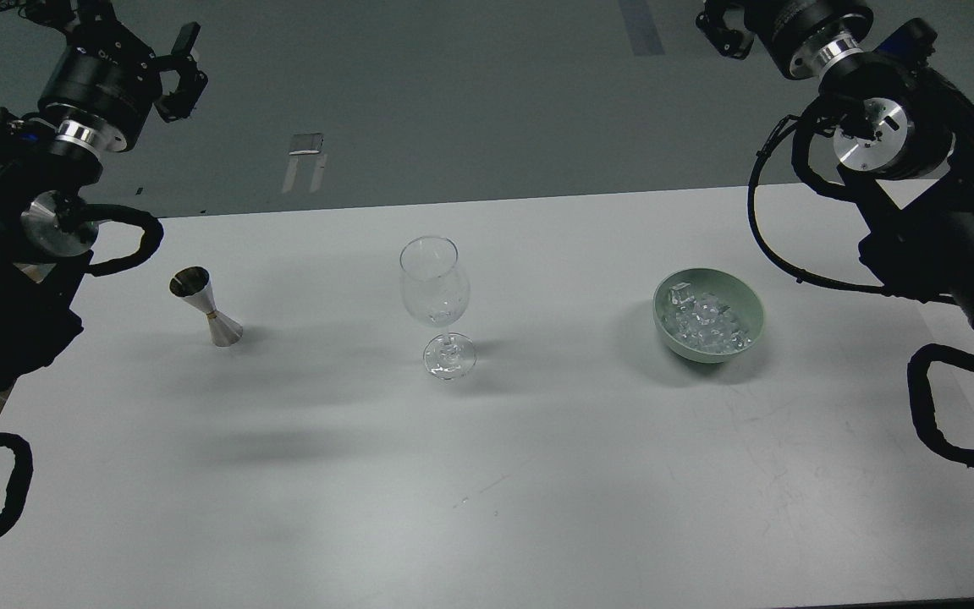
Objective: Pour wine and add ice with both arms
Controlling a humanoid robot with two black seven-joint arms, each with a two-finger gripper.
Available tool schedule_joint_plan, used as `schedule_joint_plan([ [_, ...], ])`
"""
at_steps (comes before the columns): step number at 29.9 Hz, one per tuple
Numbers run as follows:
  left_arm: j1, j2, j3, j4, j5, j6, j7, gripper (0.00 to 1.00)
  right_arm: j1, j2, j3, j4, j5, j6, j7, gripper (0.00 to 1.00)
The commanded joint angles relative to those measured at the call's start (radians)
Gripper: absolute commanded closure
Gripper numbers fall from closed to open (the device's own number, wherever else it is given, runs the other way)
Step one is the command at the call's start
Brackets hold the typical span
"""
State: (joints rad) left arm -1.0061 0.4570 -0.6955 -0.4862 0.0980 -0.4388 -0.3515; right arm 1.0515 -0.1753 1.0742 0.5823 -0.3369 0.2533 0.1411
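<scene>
A clear stemmed wine glass (436, 292) stands upright and empty at the middle of the white table (537, 474). To its left stands a steel jigger (206, 306); its inside is dark and no wine is in view. The ice (702, 321), small clear chunks, fills a pale green bowl (747, 298) to the right of the glass. My left gripper (184, 74) hangs high beyond the table's far left corner, open and holding nothing. At the top right edge, partly cut off and dark, is my right gripper (722, 32), far above the bowl.
Both bulky black arms flank the table, with looping cables (770, 228) hanging over its right and left edges. Grey floor lies beyond the table's far edge.
</scene>
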Motion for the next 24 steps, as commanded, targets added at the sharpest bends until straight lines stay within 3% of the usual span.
schedule_joint_plan([
  [1,0.001,0.0,0.001,0.0,-0.001,-0.001,-0.006,0.02,-0.001,-0.003,-0.004,0.002,-0.001,0.001,0.0,0.0],
  [24,0.007,0.002,0.002,0.006,-0.004,0.037,0.005,0.02,-0.011,-0.001,-0.005,0.001,0.001,0.001,-0.002,0.0],
])
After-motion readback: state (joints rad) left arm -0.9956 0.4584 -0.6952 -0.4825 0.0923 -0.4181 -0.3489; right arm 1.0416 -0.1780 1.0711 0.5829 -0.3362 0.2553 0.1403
